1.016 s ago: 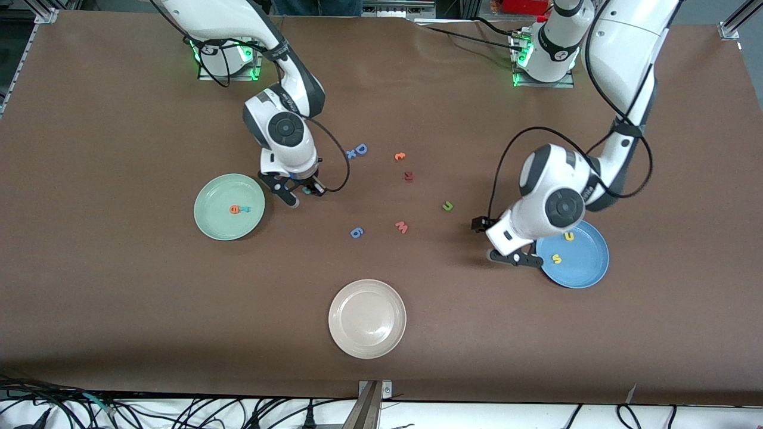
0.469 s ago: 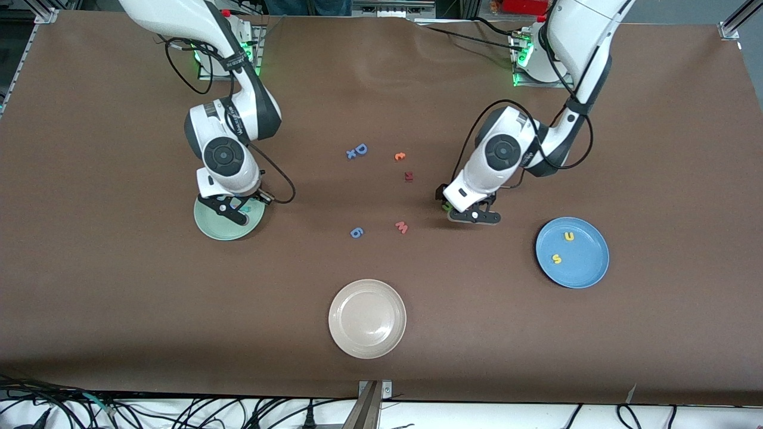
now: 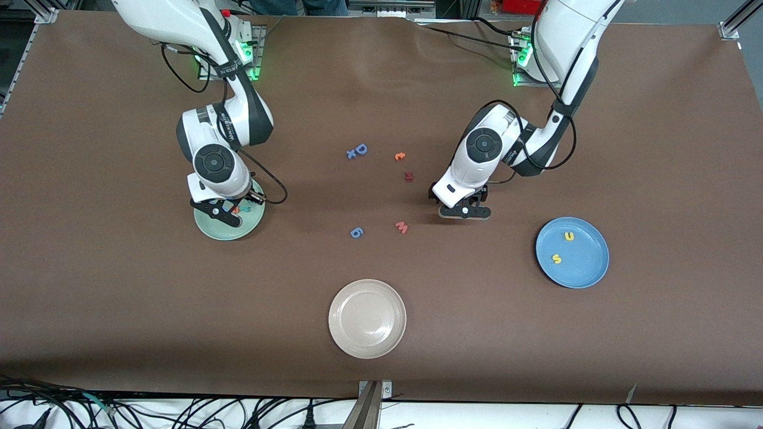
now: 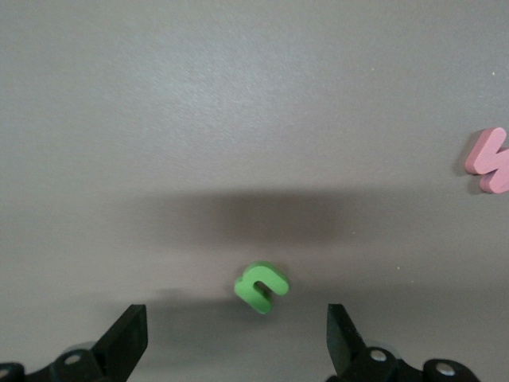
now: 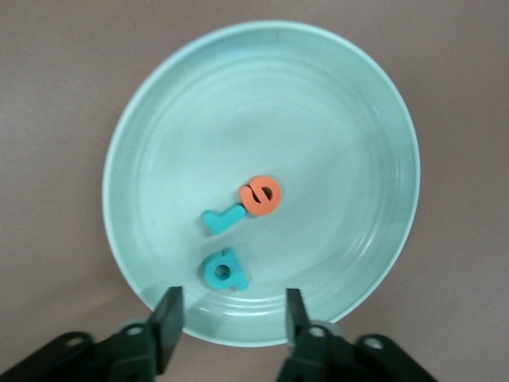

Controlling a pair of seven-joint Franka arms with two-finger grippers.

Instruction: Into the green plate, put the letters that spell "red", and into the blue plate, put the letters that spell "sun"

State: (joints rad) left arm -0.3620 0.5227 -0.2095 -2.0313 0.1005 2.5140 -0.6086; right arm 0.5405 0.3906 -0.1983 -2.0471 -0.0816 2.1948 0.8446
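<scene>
Hovers with left gripper [image 4: 235, 350] spread wide right over green "n" [image 4: 261, 287] on tabletop [image 3: 477, 333] (right gripper [image 5: 229, 322], parted and empty, above green plate [image 5: 358, 103]).

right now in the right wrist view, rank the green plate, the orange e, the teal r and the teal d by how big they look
1. green plate, far the largest
2. teal d, teal r and orange e: too alike in size to rank

All three letters lie in the plate.
</scene>
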